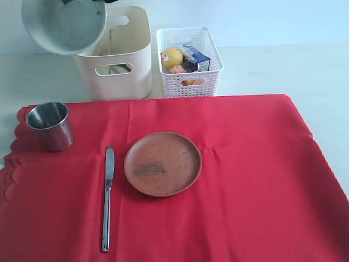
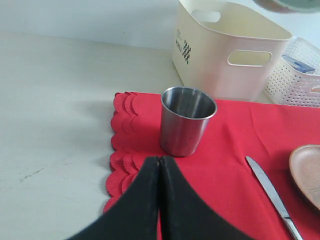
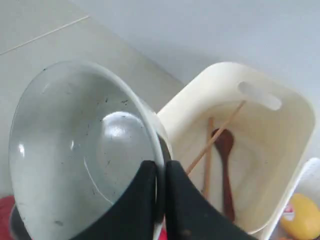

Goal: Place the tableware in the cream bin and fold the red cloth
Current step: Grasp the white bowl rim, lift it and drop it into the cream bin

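Right claw: jaws closed on the rim of the bowl, one finger inside and one outside. The bowl hangs tilted in the air above the bin, over the corner farthest from the basket.

Inside the bin, seen from the right wrist: chopsticks leaning against the wall, with the spoon beside them.

Left claw: jaws pressed together, holding nothing, up in the air and pointing toward the cup from a distance.

The cloth lies spread flat on the bench. On it are the upright cup at the scalloped side, the plate near the middle, and the knife just beside the plate, apart from it.

The basket stands beside the bin behind the cloth and holds a lemon and other food.
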### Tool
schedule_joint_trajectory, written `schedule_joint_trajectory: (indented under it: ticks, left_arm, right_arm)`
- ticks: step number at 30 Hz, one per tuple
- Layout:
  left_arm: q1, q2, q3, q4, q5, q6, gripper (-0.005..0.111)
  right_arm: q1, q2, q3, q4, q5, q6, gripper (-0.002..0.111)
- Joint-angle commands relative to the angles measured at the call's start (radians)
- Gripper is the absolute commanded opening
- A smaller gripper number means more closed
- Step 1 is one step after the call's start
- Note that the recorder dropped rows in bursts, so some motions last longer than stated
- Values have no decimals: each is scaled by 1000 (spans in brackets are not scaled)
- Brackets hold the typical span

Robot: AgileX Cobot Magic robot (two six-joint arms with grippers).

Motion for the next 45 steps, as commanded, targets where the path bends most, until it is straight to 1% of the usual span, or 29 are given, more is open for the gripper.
schedule_joint_trajectory:
  ticks: [1,4,8,13,18,24,26,29,30,32,33,35,37,41,45]
  left_arm:
    - [1,-6,4,-7,-8,-4,0]
    - [1,-6,4,-7,-8,-4,0]
    - [1,-6,4,-7,-8,-4,0]
    - [1,-6,4,-7,-8,-4,0]
    - [1,-6,4,-7,-8,-4,0]
    - [1,-6,4,-7,-8,-4,0]
    - [1,-6,4,-7,-8,0,0]
    - [1,-6,4,-7,-8,-2,0]
    - [1,-6,4,-7,-8,-2,0]
    - [1,-6,4,-7,-8,-2,0]
    - [1,-6,4,-7,-8,-2,0]
    - [1,-6,4,-7,-8,-2,0]
    - [1,-6,4,-7,-8,-2,0]
    - [1,-6,4,-7,-8,-2,0]
    - [1,-6,4,-7,-8,0,0]
  right_arm:
    - [-38,84,-133,-175,-32,146,0]
    - [-43,177,-224,-425,-26,315,0]
    - [-43,259,-285,-598,13,426,0]
    - [-43,329,-322,-631,17,447,0]
    - [-34,350,-333,-760,30,544,0]
    - [-32,355,-336,-783,42,559,1]
    - [-32,355,-336,-771,51,555,6]
    - [-32,355,-336,-764,57,549,21]
    - [-32,355,-336,-764,66,549,30]
    - [-32,355,-336,-764,84,549,40]
    - [-32,350,-336,-766,98,549,45]
    - [-32,338,-336,-766,126,549,50]
    - [-32,319,-336,-763,157,549,53]
    - [-32,255,-336,-722,242,541,53]
    - [-32,181,-336,-613,345,417,53]
